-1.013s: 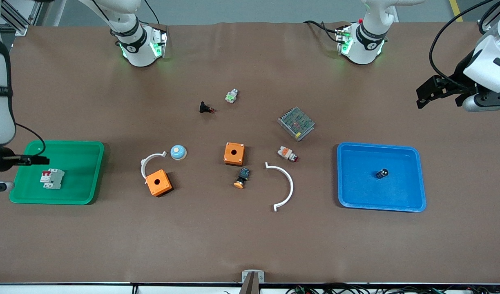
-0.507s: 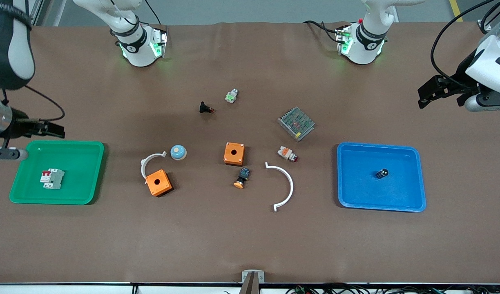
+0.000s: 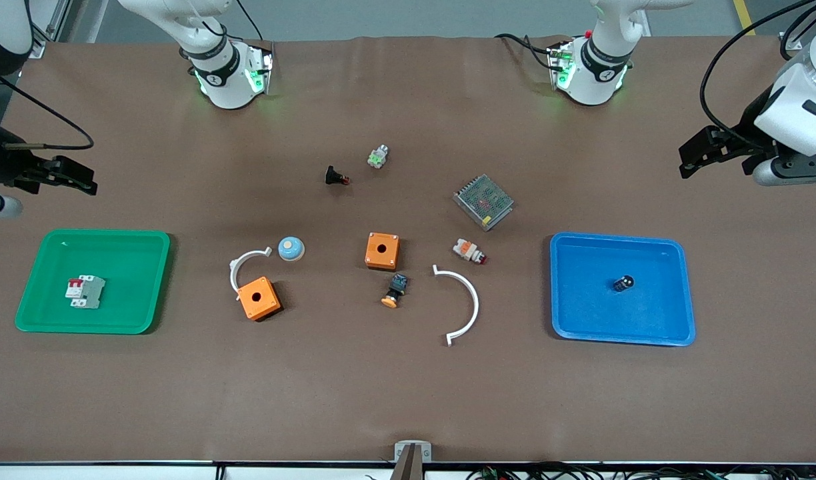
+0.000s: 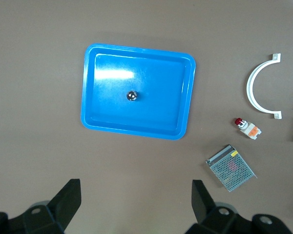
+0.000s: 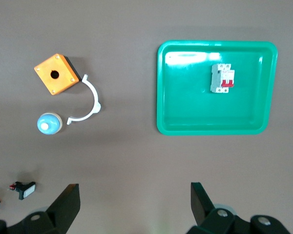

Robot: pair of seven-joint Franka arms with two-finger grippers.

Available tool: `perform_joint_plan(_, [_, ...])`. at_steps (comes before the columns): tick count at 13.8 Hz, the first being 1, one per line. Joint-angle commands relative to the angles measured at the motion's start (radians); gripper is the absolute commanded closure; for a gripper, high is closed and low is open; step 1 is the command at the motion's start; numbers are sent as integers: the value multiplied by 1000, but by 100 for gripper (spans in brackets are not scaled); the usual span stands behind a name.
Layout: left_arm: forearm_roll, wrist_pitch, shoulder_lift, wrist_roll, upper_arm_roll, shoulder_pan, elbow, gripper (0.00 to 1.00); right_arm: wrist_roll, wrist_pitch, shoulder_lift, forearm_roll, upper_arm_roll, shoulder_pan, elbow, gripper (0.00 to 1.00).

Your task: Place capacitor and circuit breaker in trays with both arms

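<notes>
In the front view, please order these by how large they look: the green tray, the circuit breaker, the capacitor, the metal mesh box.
1. green tray
2. metal mesh box
3. circuit breaker
4. capacitor
All lie on the table or in trays, so nearness hardly affects this.

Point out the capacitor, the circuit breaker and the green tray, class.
capacitor (image 3: 623, 283), front view, on its black body, in the blue tray.
circuit breaker (image 3: 86, 292), front view, on its white-grey housing.
green tray (image 3: 136, 248), front view, on a bare part of its floor.
</notes>
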Motion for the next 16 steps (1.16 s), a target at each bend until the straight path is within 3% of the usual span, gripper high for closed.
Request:
perform_joint_plan(1, [-15, 5, -10, 21, 6, 0, -9, 0, 2, -15, 5, 21, -8, -5, 55, 0])
perform_joint_plan(3, [-15, 7, -9, 21, 4, 0, -9, 0, 6, -18, 5, 21, -10, -7, 97, 0])
perform_joint_plan(16, [-6, -4, -4, 21, 10, 11, 23, 0, 8, 42, 9, 23, -7, -2, 123, 0])
